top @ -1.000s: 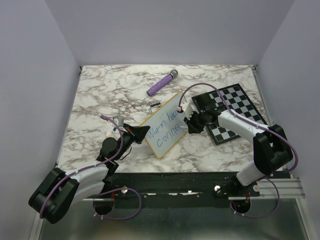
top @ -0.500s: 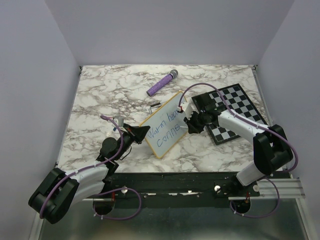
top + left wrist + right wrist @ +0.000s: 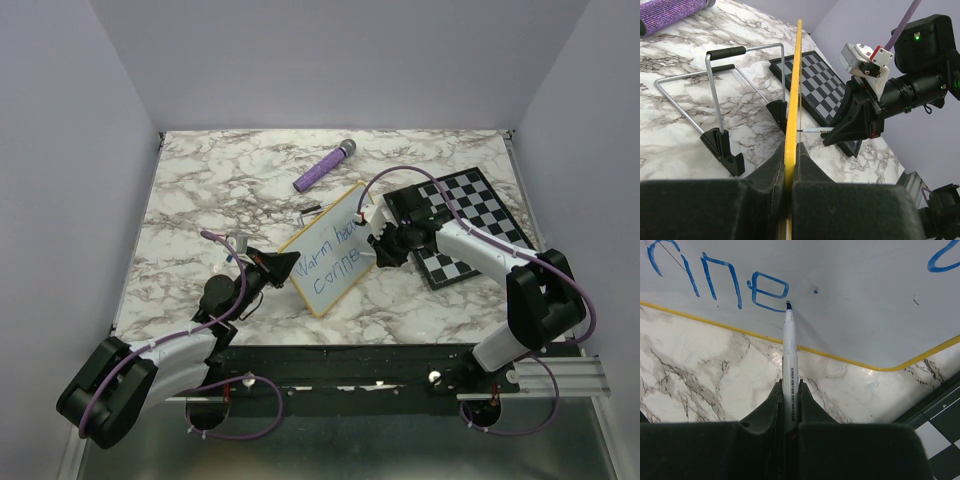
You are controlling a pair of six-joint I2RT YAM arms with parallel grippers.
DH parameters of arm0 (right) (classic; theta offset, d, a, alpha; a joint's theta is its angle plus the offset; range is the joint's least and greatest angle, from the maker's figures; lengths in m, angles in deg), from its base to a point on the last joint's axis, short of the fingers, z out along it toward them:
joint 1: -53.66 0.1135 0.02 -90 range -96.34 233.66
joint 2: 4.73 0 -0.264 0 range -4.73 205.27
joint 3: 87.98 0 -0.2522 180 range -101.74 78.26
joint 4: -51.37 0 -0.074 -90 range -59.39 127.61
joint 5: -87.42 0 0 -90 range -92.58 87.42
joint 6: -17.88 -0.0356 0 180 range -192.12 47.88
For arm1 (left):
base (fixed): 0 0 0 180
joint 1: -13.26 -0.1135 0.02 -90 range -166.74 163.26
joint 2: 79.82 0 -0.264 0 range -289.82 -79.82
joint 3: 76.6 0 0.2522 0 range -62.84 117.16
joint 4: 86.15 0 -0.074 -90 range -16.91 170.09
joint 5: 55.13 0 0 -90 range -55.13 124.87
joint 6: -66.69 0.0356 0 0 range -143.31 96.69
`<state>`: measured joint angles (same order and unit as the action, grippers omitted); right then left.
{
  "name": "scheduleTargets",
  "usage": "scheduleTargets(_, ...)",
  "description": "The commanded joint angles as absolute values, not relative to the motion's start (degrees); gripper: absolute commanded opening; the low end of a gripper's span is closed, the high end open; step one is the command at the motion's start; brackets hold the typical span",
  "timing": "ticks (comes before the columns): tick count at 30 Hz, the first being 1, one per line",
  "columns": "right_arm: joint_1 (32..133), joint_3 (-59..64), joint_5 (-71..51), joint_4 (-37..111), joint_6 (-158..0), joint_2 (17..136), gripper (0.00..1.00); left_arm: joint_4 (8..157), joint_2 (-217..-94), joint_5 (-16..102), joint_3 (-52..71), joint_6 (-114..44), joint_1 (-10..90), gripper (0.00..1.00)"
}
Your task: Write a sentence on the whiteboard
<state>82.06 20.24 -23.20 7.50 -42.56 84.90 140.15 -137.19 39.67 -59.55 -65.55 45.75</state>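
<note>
— Where is the whiteboard (image 3: pixel 328 250) standing, and how far is the sentence (image 3: pixel 336 254) getting?

— It is standing about mid-desk, held up by the left hand in front of its empty wire stand (image 3: pixel 715 80). Blue writing is filling two lines: "Warm hea…" on top and "Conne" below. In the right wrist view the pen tip is touching the white surface just past the last "e".

— So what is remaining?

— By my reckoning, the "ct" of "connect" is waiting to be written. The end of the upper line is hiding under the right hand (image 3: pixel 381 245), so "hearts" is possibly finished, but I cannot tell.

— What are the hands doing?

— The right hand is squeezing the marker (image 3: pixel 788 350) tight between its fingers, at the board's 3 o'clock edge. The left hand (image 3: pixel 284 265) is pinching the yellow frame at about 8 o'clock, clamping narrow on it and steadying the board.

— Is anything crowding the work?

— The chessboard (image 3: pixel 470 215) is lying flat between 2 and 3 o'clock, under the writing arm; it is not blocking the pen. A purple glittery stick (image 3: pixel 325 167) is resting at 12 o'clock, well apart. The marble desk (image 3: pixel 200 190) is carrying all of it. I am judging the lower line the tight spot: it is running close above the bottom frame, near the rounded corner.
</note>
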Motion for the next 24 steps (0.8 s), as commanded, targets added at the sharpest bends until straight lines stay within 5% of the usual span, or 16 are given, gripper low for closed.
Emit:
scheduleTargets(1,81.8,19.6,-22.9,6.9,-42.3,85.4,0.01,140.2,-136.4,42.0,-60.3,-64.5,46.1,0.0)
scheduleTargets(24,80.0,19.6,-18.8,10.4,-45.9,83.8,0.0,141.0,-136.9,42.3,-60.6,-64.8,46.1,0.0)
